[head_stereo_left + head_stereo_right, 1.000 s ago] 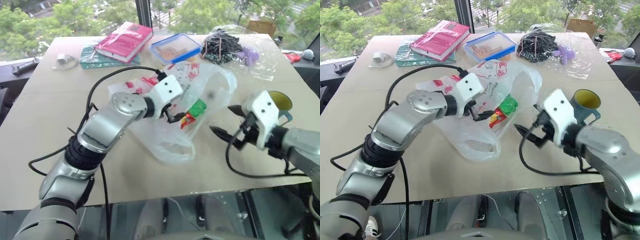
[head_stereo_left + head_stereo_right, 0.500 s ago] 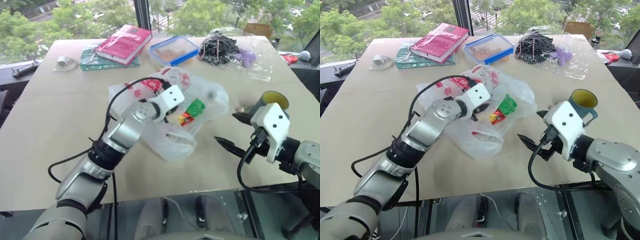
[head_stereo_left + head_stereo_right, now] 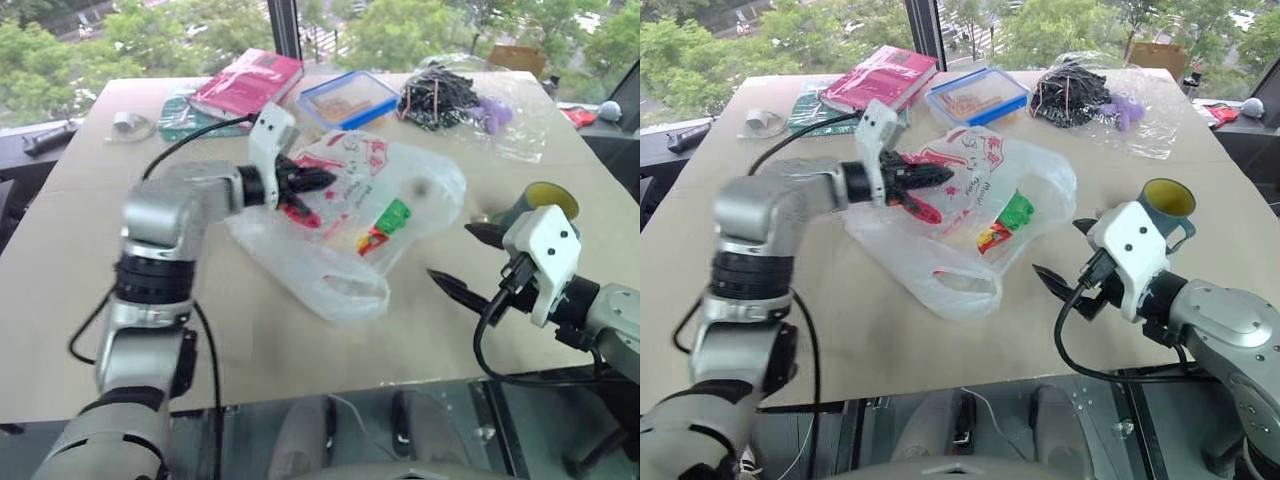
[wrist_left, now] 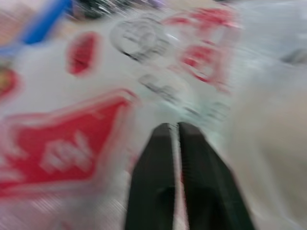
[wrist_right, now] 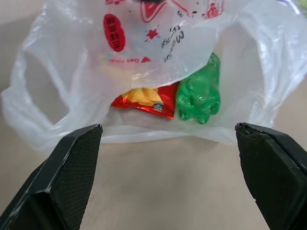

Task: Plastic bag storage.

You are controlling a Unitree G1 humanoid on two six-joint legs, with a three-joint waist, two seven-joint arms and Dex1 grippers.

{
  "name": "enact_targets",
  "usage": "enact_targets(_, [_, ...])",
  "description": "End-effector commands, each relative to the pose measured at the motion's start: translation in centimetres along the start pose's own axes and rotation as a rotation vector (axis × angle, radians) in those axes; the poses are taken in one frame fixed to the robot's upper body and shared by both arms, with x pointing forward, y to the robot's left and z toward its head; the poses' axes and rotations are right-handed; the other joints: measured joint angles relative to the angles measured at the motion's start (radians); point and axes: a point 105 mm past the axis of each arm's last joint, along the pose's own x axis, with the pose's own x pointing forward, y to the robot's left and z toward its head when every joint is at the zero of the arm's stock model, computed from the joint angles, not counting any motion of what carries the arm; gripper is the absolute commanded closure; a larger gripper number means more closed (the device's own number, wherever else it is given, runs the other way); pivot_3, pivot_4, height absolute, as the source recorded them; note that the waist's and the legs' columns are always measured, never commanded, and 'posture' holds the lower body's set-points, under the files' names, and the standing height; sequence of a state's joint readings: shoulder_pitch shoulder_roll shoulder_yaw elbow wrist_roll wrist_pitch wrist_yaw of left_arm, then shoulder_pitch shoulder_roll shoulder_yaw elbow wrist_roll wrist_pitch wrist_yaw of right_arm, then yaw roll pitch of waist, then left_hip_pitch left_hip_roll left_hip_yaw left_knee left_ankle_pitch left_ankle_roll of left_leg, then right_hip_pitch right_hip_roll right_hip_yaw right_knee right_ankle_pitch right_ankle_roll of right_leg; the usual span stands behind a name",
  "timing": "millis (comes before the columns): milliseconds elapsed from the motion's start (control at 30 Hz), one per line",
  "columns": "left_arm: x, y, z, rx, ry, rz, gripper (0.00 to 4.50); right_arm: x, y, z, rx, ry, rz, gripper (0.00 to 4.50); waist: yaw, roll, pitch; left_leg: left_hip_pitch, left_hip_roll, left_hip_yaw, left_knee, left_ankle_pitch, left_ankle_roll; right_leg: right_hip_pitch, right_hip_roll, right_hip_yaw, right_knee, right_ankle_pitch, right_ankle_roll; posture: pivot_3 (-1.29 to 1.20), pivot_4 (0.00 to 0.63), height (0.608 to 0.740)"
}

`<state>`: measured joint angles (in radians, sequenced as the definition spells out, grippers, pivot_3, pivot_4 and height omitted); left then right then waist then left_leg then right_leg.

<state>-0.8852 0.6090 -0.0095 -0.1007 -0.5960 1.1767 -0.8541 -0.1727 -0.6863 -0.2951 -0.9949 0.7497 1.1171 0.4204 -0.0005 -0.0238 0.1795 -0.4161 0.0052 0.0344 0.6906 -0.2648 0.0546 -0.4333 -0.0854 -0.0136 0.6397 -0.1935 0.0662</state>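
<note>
The plastic bag [image 3: 425, 185], thin white film with red logos, lies mid-table, one loop handle [image 3: 350, 290] toward me. Through the film show a green item [image 5: 200, 93] and a red and yellow packet [image 5: 144, 99]. My left gripper [image 3: 312, 181] is shut on the bag's upper left edge, raising the film there; in the left wrist view its fingers [image 4: 153, 177] press together on the printed film [image 4: 158, 62]. To the right of the bag, my right gripper [image 3: 452, 253] hangs wide open and empty, its fingers [image 5: 62, 177] apart from the bag.
At the table's far side lie a pink book [image 3: 250, 82] on a green mat [image 3: 185, 115], a blue-lidded box [image 3: 350, 97] and a clear bag of dark cords and purple items [image 3: 455, 97]. A grey cup with yellow inside [image 3: 545, 203] stands behind my right gripper.
My left gripper was open over the bag; it has shut on the film and pulled back left and upward, lifting that edge. The right gripper stays open and still.
</note>
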Motion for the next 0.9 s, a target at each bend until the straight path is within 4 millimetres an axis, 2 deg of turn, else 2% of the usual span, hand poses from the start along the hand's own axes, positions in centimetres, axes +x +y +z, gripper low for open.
enact_targets(33, [0.6, -5.5, 1.1, 0.092, 0.042, -0.217, 2.42, 0.0, -0.1, 0.9, -0.022, -0.049, -0.014, 0.00, 0.006, 0.000, 0.000, 0.000, 0.000, 0.000, 0.000, 0.000, 0.000, 0.001, 0.000, 0.000, 0.000, 0.000, 0.000, 0.00, 0.150, 0.740])
enact_targets(100, [1.4, -6.4, -0.3, 0.125, 0.103, -0.248, 1.49, 0.2, 0.0, 0.9, -0.018, -0.056, -0.010, 0.00, 0.006, 0.000, -0.001, 0.002, 0.000, 0.000, 0.000, 0.000, 0.000, 0.002, 0.000, 0.000, -0.001, 0.000, 0.000, 0.00, 0.150, 0.740])
enact_targets(200, [1.2, -6.7, -3.2, 0.245, 0.241, -0.292, 1.49, 0.3, 0.2, 0.8, -0.019, -0.053, -0.007, 0.00, -0.002, 0.001, -0.001, 0.003, 0.000, 0.000, 0.000, 0.000, 0.000, 0.002, 0.001, 0.001, 0.000, 0.000, 0.000, 0.00, 0.150, 0.740])
enact_targets(367, [-0.4, -4.8, -4.8, 0.460, 0.356, -0.294, 1.49, -0.1, 0.3, 0.5, -0.019, -0.040, -0.007, 0.00, -0.010, 0.001, -0.001, 0.002, 0.000, 0.002, 0.000, 0.000, 0.000, 0.001, 0.003, 0.002, 0.000, 0.000, -0.001, 0.00, 0.150, 0.740])
enact_targets(567, [0.4, -3.9, -6.3, 0.663, 0.404, -0.286, 1.49, -0.2, 0.5, 0.3, -0.013, -0.040, -0.011, 0.00, 0.005, 0.001, -0.001, 0.001, 0.000, 0.003, 0.000, -0.001, 0.001, 0.001, 0.002, 0.002, -0.003, 0.000, 0.000, 0.00, 0.150, 0.740])
enact_targets(700, [1.2, -3.6, -7.2, 0.738, 0.417, -0.310, 1.49, -0.3, 0.5, 0.2, -0.012, -0.032, -0.021, 0.00, 0.013, 0.001, -0.001, 0.001, 0.000, 0.003, 0.000, -0.001, 0.001, 0.001, 0.003, 0.002, -0.004, 0.000, 0.000, 0.00, 0.150, 0.740])
enact_targets(900, [3.8, -3.9, -7.7, 0.805, 0.377, -0.318, 1.49, -0.6, 0.8, 0.0, -0.011, -0.021, -0.034, 0.00, 0.015, 0.001, -0.001, 0.001, 0.000, 0.003, 0.000, -0.001, 0.002, 0.002, 0.003, 0.002, -0.005, 0.000, 0.000, 0.00, 0.150, 0.740])
